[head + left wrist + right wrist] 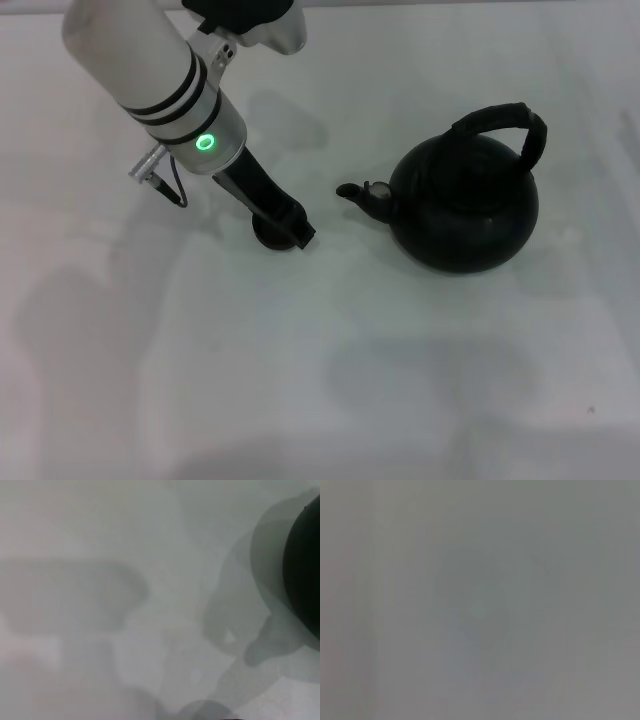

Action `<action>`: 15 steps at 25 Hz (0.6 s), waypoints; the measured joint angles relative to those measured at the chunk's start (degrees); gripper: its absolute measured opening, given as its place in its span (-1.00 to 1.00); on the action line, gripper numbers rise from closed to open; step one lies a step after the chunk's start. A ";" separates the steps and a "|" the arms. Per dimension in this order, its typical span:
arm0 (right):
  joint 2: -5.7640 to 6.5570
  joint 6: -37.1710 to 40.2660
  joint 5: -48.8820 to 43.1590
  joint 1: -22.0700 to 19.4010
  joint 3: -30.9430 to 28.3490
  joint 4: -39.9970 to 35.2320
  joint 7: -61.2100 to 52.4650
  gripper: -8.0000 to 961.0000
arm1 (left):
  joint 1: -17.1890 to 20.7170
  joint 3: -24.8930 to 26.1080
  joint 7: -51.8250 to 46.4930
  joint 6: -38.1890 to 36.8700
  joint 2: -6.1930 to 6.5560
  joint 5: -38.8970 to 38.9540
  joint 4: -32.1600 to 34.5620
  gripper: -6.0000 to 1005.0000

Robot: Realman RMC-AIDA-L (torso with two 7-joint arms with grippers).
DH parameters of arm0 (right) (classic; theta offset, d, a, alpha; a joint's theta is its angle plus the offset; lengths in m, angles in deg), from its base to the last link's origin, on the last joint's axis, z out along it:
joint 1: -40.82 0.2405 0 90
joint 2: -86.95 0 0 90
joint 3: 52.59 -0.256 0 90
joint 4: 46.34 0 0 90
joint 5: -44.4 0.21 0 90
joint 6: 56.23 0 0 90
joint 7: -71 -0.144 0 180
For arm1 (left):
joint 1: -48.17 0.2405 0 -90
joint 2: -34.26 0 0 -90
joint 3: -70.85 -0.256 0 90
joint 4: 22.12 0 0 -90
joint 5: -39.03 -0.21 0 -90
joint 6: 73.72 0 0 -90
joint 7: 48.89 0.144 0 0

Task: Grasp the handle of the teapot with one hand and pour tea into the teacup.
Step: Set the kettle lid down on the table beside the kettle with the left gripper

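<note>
A plain pale grey surface [580,540] with a faint, blurred darker patch near the middle

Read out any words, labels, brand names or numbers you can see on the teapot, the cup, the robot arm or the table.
There are none to read.
The teapot and its handle: plain matte black, no lettering.
The teacup: mostly hidden by the left gripper, no marking visible.
The left arm: only black bands and a green ring light, no text.
The table: bare.

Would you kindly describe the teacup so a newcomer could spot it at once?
Start at the big black teapot on the white table; follow its spout toward the robot's left arm. The teacup sits under the left pincer: a tiny, low, dark, handleless round, far smaller than the pot.
</note>
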 joint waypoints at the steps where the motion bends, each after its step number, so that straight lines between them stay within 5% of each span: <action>1: 0.00 0.00 0.00 0.00 0.00 0.00 0.00 0.79 | 0.07 -0.01 -0.02 0.00 0.00 0.00 0.00 0.42; 15: 0.00 -0.09 0.00 0.00 -0.18 -0.06 0.00 0.78 | 0.29 0.10 -0.11 0.01 0.00 0.08 0.35 0.42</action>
